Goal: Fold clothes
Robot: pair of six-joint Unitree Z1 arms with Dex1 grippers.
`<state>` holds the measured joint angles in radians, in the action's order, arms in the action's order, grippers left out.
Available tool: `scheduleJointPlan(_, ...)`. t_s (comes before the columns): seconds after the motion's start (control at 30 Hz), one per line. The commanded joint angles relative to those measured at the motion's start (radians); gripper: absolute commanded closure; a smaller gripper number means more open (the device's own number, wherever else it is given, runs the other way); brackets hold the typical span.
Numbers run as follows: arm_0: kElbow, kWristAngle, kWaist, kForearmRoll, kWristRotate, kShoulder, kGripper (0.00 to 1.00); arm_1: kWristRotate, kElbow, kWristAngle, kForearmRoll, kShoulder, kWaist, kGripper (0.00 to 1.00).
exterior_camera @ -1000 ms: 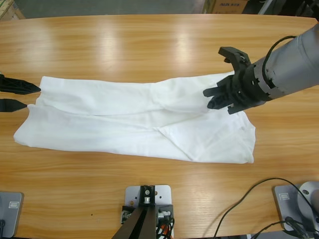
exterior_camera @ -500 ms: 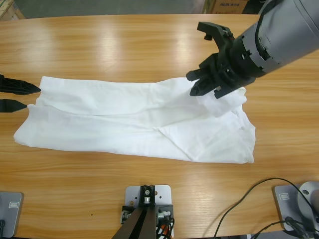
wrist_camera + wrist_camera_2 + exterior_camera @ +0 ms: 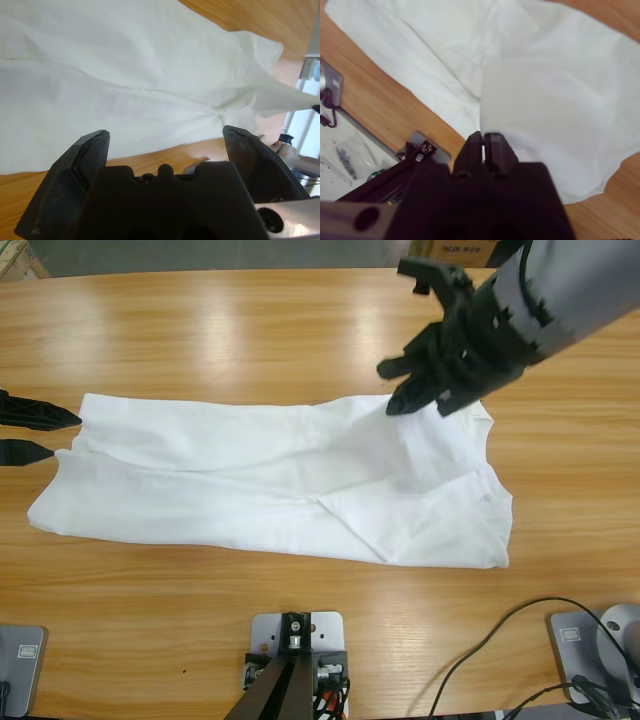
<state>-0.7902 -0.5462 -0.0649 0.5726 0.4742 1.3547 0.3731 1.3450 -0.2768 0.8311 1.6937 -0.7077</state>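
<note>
"While the white T-shirt [image 3: 250,480] lies along the wooden table [image 3: 250,330], where are the two arms?"

"One at each end. The left gripper [image 3: 40,435] hovers well above the table's left edge, its tips just beside the shirt's left end. The right gripper [image 3: 400,400] hangs over the shirt's upper right corner."

"How do the left jaws stand?"

"Wide apart, with nothing between them. In the left wrist view the left gripper [image 3: 165,137] looks across the spread shirt [image 3: 125,75], with bare wood just in front of the jaws."

"And the right?"

"Closed tight. In its own wrist view the right gripper [image 3: 484,142] has a flap of the shirt [image 3: 545,100] rising up to its tips, so it pinches the cloth. The left wrist view also shows that far corner drawn up into a point."

"Is the shirt flat?"

"Mostly. It is a long, creased shape with a diagonal fold near the middle. Only the pinched corner is off the wood."
</note>
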Motion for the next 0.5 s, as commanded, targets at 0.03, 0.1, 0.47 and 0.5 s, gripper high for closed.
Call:
scheduleJointPlan(0.03,0.023,0.014,-0.006,0.015,-0.006,0.000,0.128,0.005,0.019,0.011,0.057,-0.019,0.013,1.000)
scheduleJointPlan(0.1,0.023,0.014,-0.006,0.015,-0.006,0.000,0.128,0.004,0.017,0.002,0.058,-0.020,0.013,1.000)
scheduleJointPlan(0.47,0.024,0.014,-0.006,0.015,-0.006,-0.002,0.128,-0.111,0.076,-0.106,0.117,0.193,0.013,1.000)
scheduleJointPlan(0.5,0.024,0.014,-0.006,0.015,-0.006,-0.002,0.128,-0.123,0.085,-0.104,0.122,0.204,0.014,1.000)
